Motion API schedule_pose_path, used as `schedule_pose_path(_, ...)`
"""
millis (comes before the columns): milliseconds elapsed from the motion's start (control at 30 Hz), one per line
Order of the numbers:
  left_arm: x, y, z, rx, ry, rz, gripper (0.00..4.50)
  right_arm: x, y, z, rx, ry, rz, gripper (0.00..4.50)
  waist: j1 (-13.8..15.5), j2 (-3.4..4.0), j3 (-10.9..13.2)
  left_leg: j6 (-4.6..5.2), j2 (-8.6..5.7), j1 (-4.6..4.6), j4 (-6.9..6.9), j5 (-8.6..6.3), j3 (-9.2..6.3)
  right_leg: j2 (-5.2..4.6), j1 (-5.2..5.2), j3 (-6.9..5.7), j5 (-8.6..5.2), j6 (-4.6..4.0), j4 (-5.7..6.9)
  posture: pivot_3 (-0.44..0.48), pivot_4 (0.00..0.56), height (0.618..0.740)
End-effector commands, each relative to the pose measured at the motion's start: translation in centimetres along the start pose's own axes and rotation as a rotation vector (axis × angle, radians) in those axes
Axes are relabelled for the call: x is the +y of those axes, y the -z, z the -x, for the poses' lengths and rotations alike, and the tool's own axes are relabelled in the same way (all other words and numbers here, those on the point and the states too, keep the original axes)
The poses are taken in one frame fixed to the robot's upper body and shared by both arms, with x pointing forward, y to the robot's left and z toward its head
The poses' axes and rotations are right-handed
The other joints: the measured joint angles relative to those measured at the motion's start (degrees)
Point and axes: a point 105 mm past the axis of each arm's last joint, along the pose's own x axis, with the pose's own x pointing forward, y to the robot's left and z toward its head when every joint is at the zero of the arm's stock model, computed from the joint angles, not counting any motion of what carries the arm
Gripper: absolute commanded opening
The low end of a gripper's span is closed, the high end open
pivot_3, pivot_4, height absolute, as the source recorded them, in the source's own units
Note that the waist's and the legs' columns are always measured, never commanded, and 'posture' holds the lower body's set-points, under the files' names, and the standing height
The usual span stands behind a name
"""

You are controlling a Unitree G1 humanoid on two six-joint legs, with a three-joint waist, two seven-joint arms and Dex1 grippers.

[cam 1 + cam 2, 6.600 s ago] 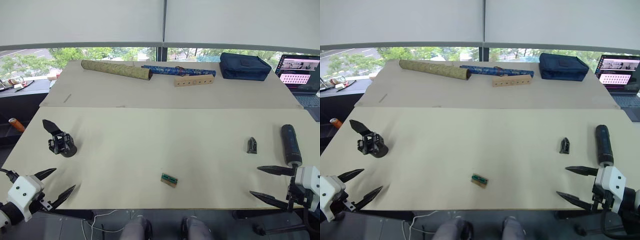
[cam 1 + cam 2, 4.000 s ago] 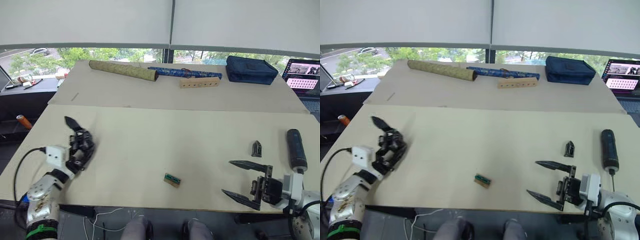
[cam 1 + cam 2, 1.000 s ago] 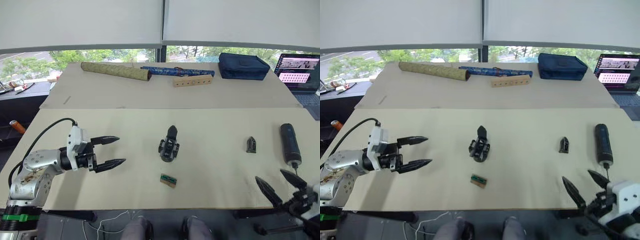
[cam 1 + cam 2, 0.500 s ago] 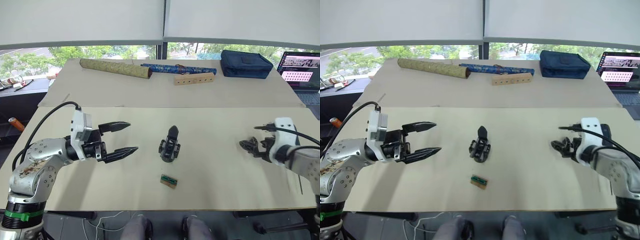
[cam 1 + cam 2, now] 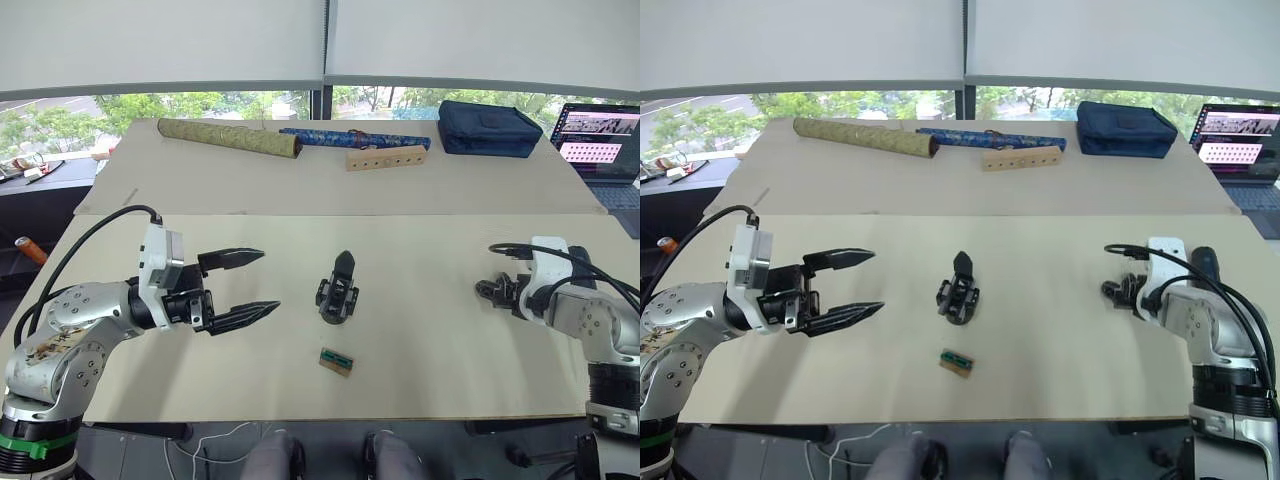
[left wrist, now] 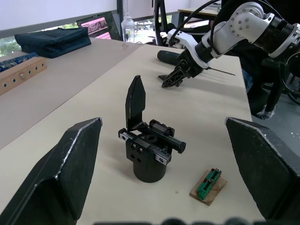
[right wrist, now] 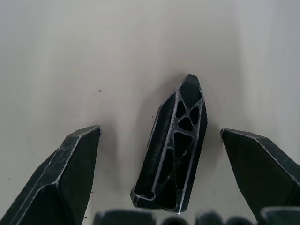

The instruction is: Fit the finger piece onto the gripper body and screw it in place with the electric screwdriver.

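Note:
The gripper body (image 5: 337,291) stands upright at the table's middle, its one pointed finger up. My left gripper (image 5: 268,281) hovers open just to its left, pointing at it; the left wrist view shows the gripper body (image 6: 149,151) between and beyond the fingers. My right gripper (image 7: 159,131) is open low over the table on the right, one finger on each side of the finger piece (image 7: 176,154), which lies flat between them, untouched. The electric screwdriver (image 6: 171,56) lies just behind my right gripper (image 6: 171,79), partly hidden by the right wrist.
A small green-and-tan block (image 5: 337,361) lies in front of the gripper body. On the far table are two rolled tubes (image 5: 231,137), a wooden block with holes (image 5: 386,159), a navy bag (image 5: 490,128) and a laptop (image 5: 600,150).
Over the last second my right gripper shifted slightly over the finger piece. My left gripper edged slightly toward the gripper body.

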Motion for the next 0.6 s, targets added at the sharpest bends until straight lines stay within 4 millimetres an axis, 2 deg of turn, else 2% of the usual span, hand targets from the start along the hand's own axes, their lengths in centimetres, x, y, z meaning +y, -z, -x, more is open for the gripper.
schedule_pose_path(33, -0.5, -1.1, 0.2, -0.012, 0.013, -0.053, 4.48, -0.6, 0.9, 0.4, 0.053, 0.025, -0.051, 4.50, 0.03, 0.00, 0.00, 0.00, 0.00, 0.00, 0.00, 0.00, 0.00, 0.00, 0.00, 0.00, 0.00, 0.00, 0.00, 0.000, 0.150, 0.740)
schedule_pose_path(233, -0.2, -1.4, 0.4, -0.030, -0.006, -0.050, 4.48, -0.1, 2.5, 1.3, 0.101, 0.011, -0.088, 4.50, 0.18, -0.01, -0.01, -0.02, 0.02, -0.02, -0.01, 0.01, -0.04, 0.06, 0.01, -0.02, 0.00, 0.00, -0.03, 0.000, 0.150, 0.740)
schedule_pose_path(367, -0.2, -1.2, 0.4, -0.025, -0.005, -0.048, 4.50, -0.5, 2.6, 1.1, 0.075, 0.035, -0.050, 3.38, 0.09, -0.03, -0.02, -0.06, 0.03, 0.00, -0.01, 0.03, -0.04, 0.12, 0.04, 0.00, 0.00, 0.00, -0.04, 0.000, 0.150, 0.740)
schedule_pose_path(567, -0.1, -1.1, 0.4, -0.026, -0.002, -0.047, 4.50, -0.4, 1.9, 0.7, 0.024, 0.011, -0.012, 1.24, -0.44, -0.06, -0.03, -0.11, 0.05, 0.10, 0.00, 0.06, -0.03, 0.22, 0.09, 0.10, 0.01, -0.03, -0.01, 0.000, 0.150, 0.740)
schedule_pose_path(600, -0.1, -1.1, 0.4, -0.026, -0.003, -0.047, 4.50, -0.3, 1.8, 0.7, 0.017, 0.001, 0.001, 1.08, -0.54, -0.06, -0.03, -0.12, 0.06, 0.12, -0.01, 0.06, -0.02, 0.23, 0.09, 0.11, 0.01, -0.03, 0.00, 0.000, 0.150, 0.740)
